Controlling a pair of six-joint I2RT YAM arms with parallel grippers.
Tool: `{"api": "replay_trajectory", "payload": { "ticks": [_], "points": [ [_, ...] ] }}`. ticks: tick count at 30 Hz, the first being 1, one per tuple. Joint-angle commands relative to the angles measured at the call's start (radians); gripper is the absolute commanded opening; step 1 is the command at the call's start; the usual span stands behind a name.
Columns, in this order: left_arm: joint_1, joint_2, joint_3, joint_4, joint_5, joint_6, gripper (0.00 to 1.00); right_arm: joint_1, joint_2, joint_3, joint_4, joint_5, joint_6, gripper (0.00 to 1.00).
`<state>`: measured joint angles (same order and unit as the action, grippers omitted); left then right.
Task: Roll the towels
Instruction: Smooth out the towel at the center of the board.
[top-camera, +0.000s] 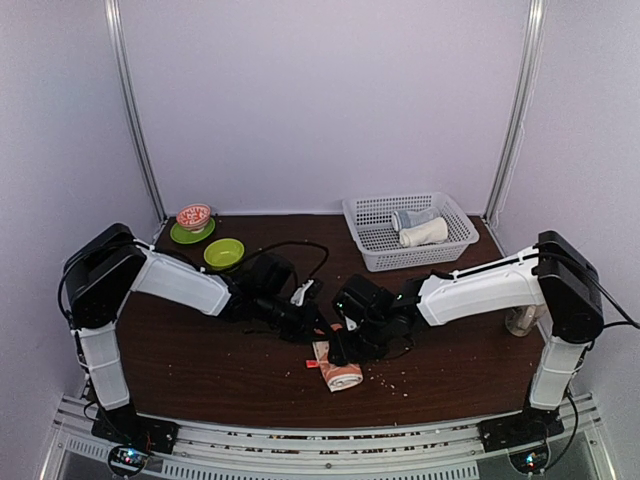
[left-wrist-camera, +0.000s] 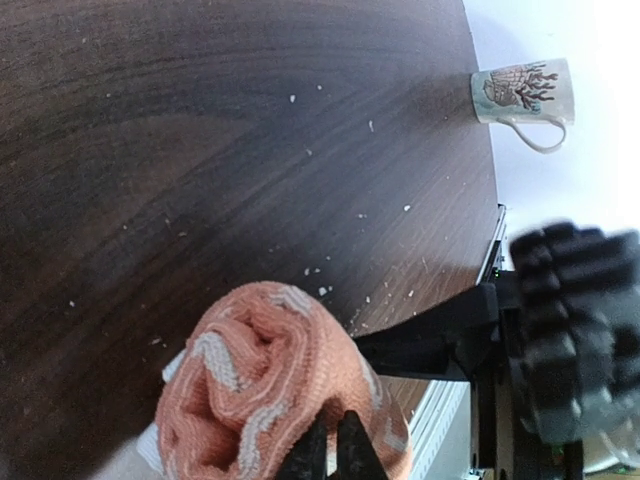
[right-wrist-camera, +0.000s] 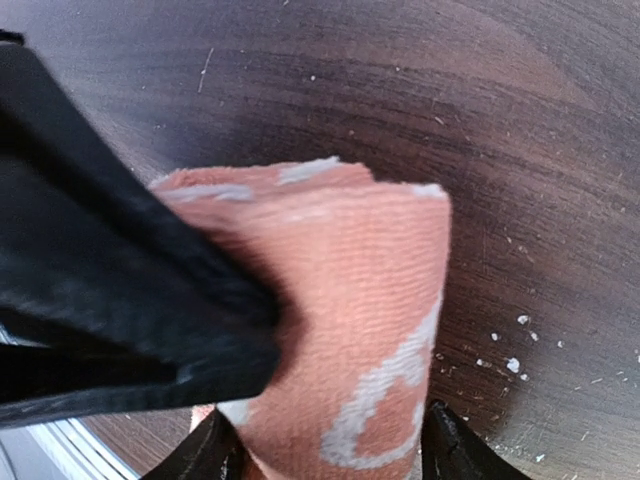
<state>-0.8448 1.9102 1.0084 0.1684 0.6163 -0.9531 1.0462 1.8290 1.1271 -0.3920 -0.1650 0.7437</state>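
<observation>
The orange-red towel (top-camera: 336, 366) with wavy white marks lies rolled up on the table's near middle. Both grippers meet at its far end. In the left wrist view the roll's spiral end (left-wrist-camera: 265, 385) faces the camera. My left gripper (left-wrist-camera: 335, 450) has its tips almost together, pinched on the roll's outer layer. In the right wrist view the roll (right-wrist-camera: 350, 330) lies between my right gripper's (right-wrist-camera: 335, 450) fingers, which press on both its sides. The left arm's black body hides the roll's left part. The cream-white towel (top-camera: 424, 233) lies rolled in the basket.
A white mesh basket (top-camera: 372, 250) at the back right also holds a pale grey-blue bundle (top-camera: 410, 217). A green plate (top-camera: 180, 235) with a red bowl and a green bowl (top-camera: 224, 253) stand at the back left. A patterned mug (left-wrist-camera: 520, 95) is at the right edge. Crumbs dot the table.
</observation>
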Motion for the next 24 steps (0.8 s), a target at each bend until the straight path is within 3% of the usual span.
{"api": "replay_trajectory", "payload": {
  "ticks": [1, 14, 24],
  "points": [
    [0.006, 0.052, -0.012, 0.069, 0.017, -0.025, 0.06, 0.018, 0.004, 0.024, -0.029, -0.001, -0.040, 0.62],
    [0.007, 0.107, -0.046, 0.123, 0.010, -0.052, 0.05, 0.034, -0.118, -0.001, -0.096, 0.065, -0.035, 0.66],
    [0.006, 0.116, -0.074, 0.154, 0.016, -0.063, 0.05, 0.111, -0.063, -0.058, -0.109, 0.033, 0.006, 0.64]
  ]
}}
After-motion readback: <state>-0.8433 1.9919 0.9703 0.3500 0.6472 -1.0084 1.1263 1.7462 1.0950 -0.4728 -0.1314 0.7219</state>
